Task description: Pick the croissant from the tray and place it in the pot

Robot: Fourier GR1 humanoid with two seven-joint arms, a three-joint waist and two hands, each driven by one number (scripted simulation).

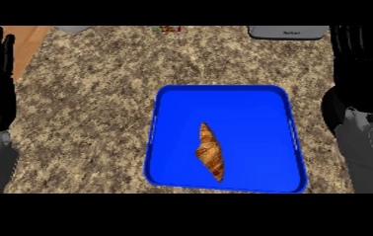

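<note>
A brown croissant lies lengthwise in the lower middle of a blue tray on the speckled stone counter. My left hand shows at the view's left edge, fingers straight and pointing up, well clear of the tray. At the right edge my right hand is held the same way, fingers up, just to the right of the tray's rim. Neither hand touches anything. No pot shows in the view.
A grey object sits at the counter's far edge on the right. A second grey thing and a small colourful item peek in at the top. Bare wood shows at the top left.
</note>
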